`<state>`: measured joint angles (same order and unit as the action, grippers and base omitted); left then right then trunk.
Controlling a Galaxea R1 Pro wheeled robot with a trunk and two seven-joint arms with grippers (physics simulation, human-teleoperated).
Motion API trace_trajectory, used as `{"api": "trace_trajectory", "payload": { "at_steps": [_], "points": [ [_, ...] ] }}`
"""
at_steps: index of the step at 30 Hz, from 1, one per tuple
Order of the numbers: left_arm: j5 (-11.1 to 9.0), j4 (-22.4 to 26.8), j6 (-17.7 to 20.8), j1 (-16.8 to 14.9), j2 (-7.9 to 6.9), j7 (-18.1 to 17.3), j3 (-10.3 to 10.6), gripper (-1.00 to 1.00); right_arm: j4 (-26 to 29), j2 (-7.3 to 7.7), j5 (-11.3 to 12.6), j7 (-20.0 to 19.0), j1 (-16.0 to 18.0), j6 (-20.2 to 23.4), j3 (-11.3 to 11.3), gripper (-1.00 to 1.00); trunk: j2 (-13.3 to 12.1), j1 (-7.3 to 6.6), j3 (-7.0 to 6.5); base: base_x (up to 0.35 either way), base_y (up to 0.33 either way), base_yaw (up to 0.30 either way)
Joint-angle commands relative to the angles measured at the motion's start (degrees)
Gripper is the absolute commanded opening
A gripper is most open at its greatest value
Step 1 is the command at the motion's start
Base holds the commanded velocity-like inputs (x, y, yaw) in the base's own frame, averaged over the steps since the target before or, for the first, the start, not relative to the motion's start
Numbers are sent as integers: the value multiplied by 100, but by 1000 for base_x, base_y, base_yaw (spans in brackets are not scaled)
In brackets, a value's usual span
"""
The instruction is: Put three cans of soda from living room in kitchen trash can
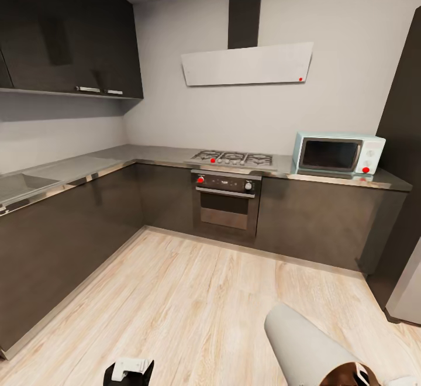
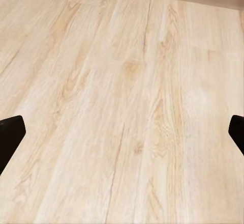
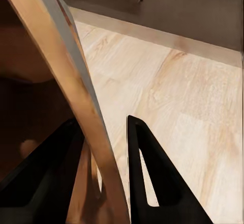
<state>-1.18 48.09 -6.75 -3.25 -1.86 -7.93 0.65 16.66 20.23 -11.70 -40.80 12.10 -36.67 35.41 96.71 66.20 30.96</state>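
The tash can (image 1: 301, 336) lies tilted at the lower right of the head view, pale grey outside with a brown inside (image 3: 30, 96). My right gripper (image 3: 101, 124) is shut on its rim (image 3: 76, 91), one dark finger inside the wall and one outside. My left gripper (image 2: 122, 132) is open over bare pale wood floor, its fingertips (image 2: 10, 137) at the picture's two sides with nothing between them; part of it (image 1: 130, 370) sits low in the head view. The cans of soda are out of view. This is the kitchen.
Dark grey cabinets (image 1: 64, 240) run along the left and back walls in an L. A built-in oven (image 1: 225, 203) under a gas hob (image 1: 234, 158) faces me, with a light-blue microwave (image 1: 339, 153) at the right. Pale wood floor (image 1: 193, 304) lies between.
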Motion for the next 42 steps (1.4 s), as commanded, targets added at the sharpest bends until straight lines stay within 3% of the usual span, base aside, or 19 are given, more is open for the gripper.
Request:
{"api": "trace_trajectory", "payload": {
  "at_steps": [1, 42],
  "points": [
    [1, -1, -1, 0, 4, 1, 2, 100, 5, 1, 79, -33, 3, 8, 73, -100, 0, 0, -1, 0, 0, 0],
    [2, -182, -11, 0, 29, 9, 9, 100, -34, -46, 134, 27, 4, 46, 115, -100, 0, 0, -1, 0, 0, 0]
  ]
}}
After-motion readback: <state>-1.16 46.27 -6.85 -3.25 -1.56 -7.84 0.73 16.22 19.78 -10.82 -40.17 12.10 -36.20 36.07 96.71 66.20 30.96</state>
